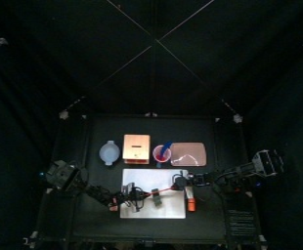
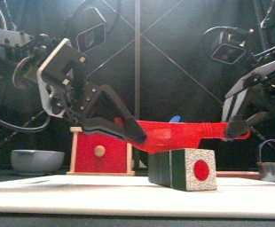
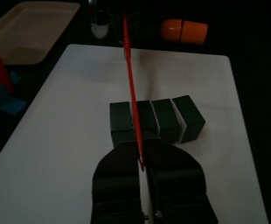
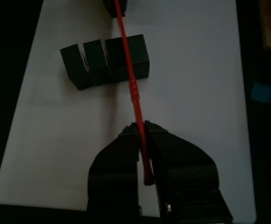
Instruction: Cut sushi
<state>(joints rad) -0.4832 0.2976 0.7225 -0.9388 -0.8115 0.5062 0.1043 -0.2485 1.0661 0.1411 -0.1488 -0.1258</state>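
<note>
Dark sushi roll [image 3: 156, 120] lying on the white board [image 3: 219, 96] in the front part of the black desk [image 1: 76, 220], near the board's middle. Looks already divided by a few grooves into side-by-side pieces; seen end-on from the front as a dark block with a white face and red centre [image 2: 185, 168]. Slim red knife [image 2: 176, 133] held level above the roll, spanning between both arms, blade edge-on in the wrist views as a thin red line [image 4: 131, 70] crossing over the roll near one end. Cannot tell whether blade touches the roll. Left tool [image 3: 144, 162] closed on one end of the red knife, jaws pinched tight around it. Right tool [image 4: 142, 157] closed on the other end likewise, jaws narrow around the handle. From above, left tool [image 1: 115, 195] in from the left side, right tool [image 1: 191, 186] from the right, both over the board. Behind the board: a red-fronted box [image 2: 101, 151], a grey bowl [image 2: 35, 160] at the left, a tan tray [image 1: 187, 153] toward the back right. An orange object [image 3: 187, 31] just off the board's far edge in the left wrist view.
</note>
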